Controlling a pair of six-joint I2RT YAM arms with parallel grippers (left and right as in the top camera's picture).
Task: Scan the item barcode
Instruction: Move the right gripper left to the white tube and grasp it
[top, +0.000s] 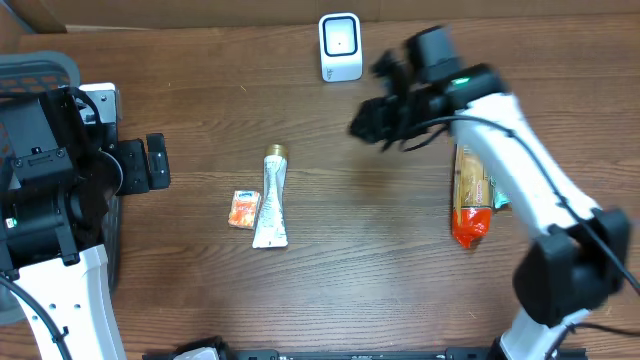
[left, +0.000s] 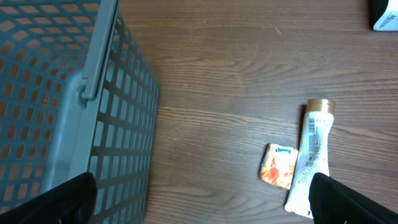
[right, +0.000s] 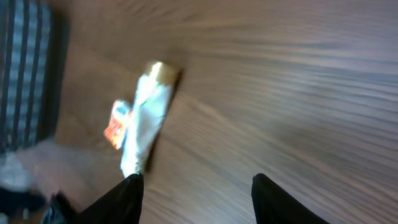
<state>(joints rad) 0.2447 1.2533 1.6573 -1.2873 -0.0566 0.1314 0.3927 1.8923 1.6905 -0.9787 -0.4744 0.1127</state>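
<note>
Now probably aiming for the tube (top: 272, 200), lying flat mid-table just beside the packet (top: 243, 209). Hanging off to one side with right gripper (right: 196, 180) spread and empty. Next, likely needing dropping, pinching, then carrying to the scanner (top: 340, 46). Resting with left gripper (left: 200, 186) spread too, by the basket (left: 62, 93).

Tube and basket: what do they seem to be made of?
Tube: likely soft plastic laminate, white, slightly glossy, flattened at its end; gold cap looks metallic-coated. Basket: seemingly rigid matte grey plastic, moulded as an open grid.
</note>
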